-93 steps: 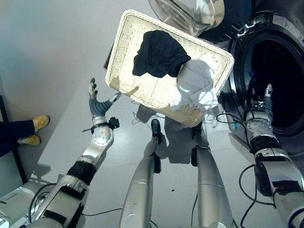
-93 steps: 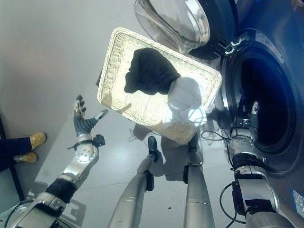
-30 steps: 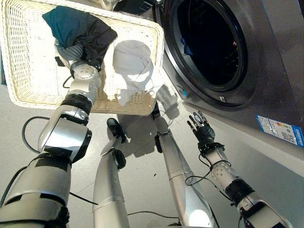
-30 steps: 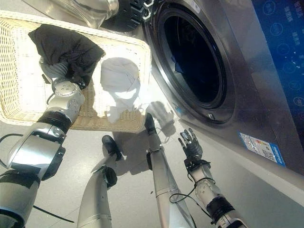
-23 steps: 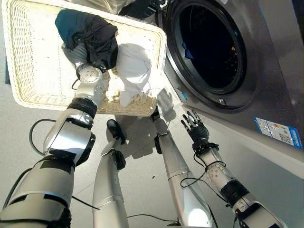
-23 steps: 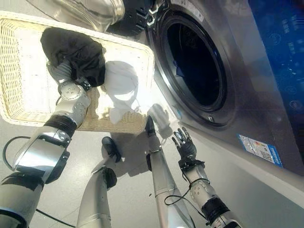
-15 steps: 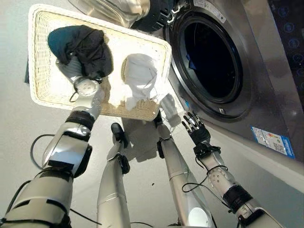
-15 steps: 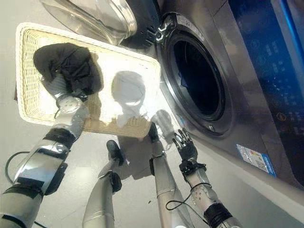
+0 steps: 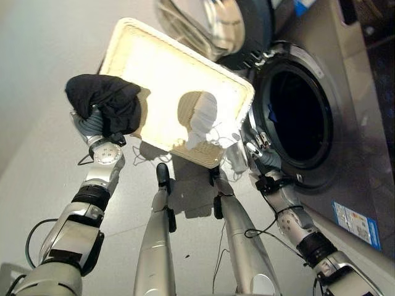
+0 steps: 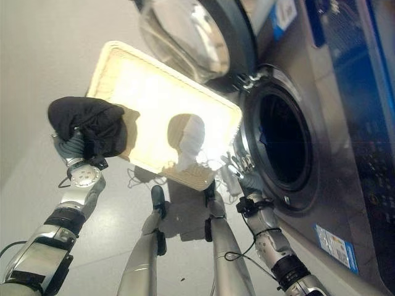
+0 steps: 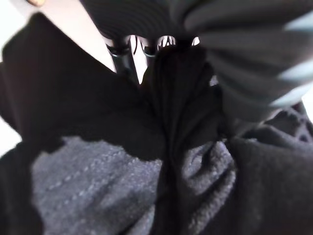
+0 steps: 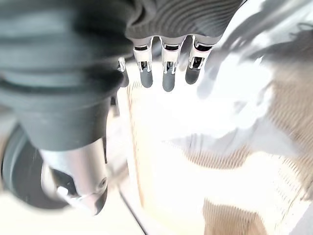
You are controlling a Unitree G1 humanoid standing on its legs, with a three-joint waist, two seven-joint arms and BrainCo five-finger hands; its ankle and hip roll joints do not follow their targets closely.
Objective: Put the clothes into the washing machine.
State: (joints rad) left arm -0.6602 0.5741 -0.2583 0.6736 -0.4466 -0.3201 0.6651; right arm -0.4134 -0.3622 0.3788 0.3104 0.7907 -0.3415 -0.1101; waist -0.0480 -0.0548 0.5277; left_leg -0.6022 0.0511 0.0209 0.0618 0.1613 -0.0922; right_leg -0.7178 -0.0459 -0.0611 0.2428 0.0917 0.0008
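A black garment (image 9: 105, 103) hangs bunched in my left hand (image 9: 91, 125), which is shut on it, just off the left edge of the white wicker basket (image 9: 154, 74). In the left wrist view the dark cloth (image 11: 122, 161) wraps over the curled fingers (image 11: 128, 53). A white garment (image 9: 200, 118) lies in the basket near its right end. The washing machine's round opening (image 9: 301, 117) gapes dark at the right. My right hand (image 9: 259, 151) is open with straight fingers (image 12: 164, 68), between the basket's right corner and the opening, close to the white cloth (image 12: 234, 98).
The washer's glass door (image 9: 210, 24) stands swung open above the basket's far edge. The machine's grey front panel (image 9: 364, 154) takes up the right side. Pale floor (image 9: 43, 49) lies to the left of the basket.
My left hand has lifted the black garment out of the basket and off its left edge. The right hand has risen toward the basket's right corner. The camera has shifted.
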